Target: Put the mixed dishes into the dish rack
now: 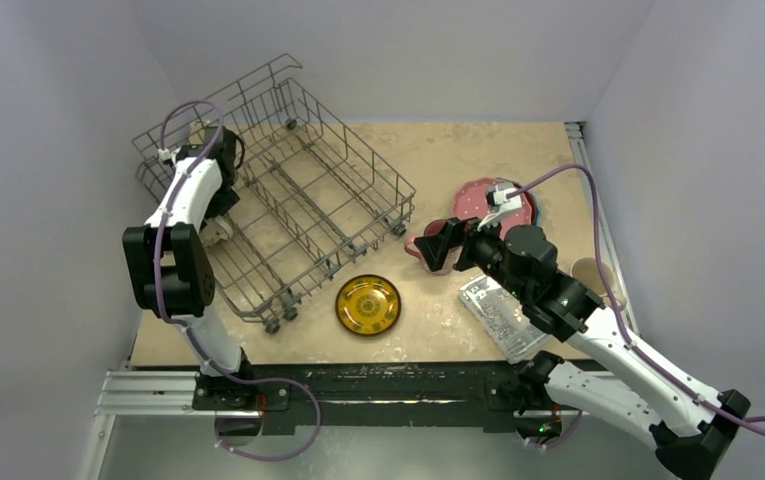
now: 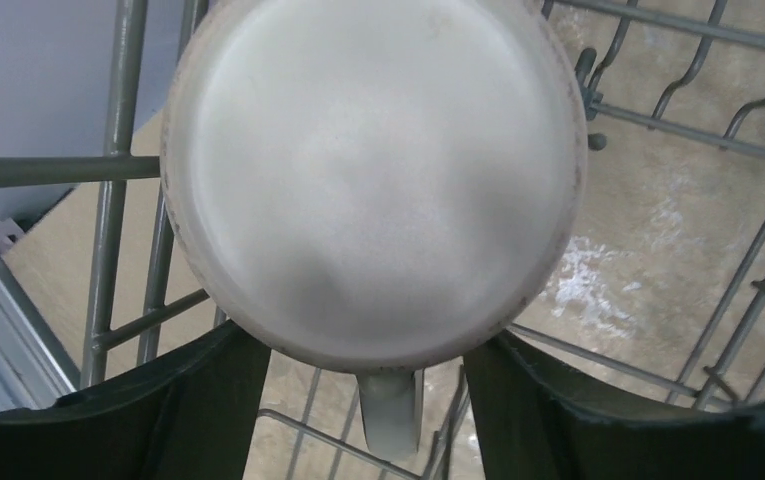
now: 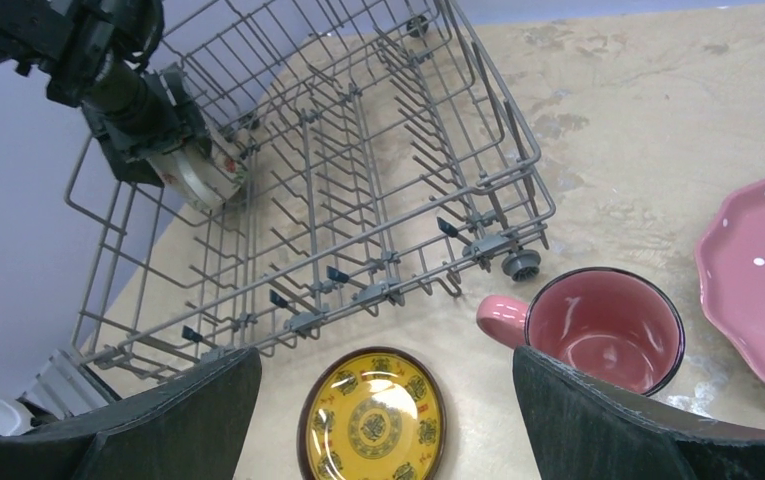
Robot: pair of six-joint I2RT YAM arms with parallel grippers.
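**A:** From above, how far is the loading?

**B:** Only at the beginning, I think. The dish rack looks almost bare. The left gripper is inside it, at its left wall. The yellow plate and the pink dotted plate lie outside, on the table.

**A:** And the left wrist view?

**B:** The cream mug fills it, a pale, smooth, round face, with rack wires behind. The fingers stand on both sides of it. Whether they press it, I cannot tell.

**A:** The right wrist view?

**B:** The right gripper is spread wide and holds nothing. The pink mug stands upright just beyond it, near the rack's corner, glossy inside, with a dark rim.
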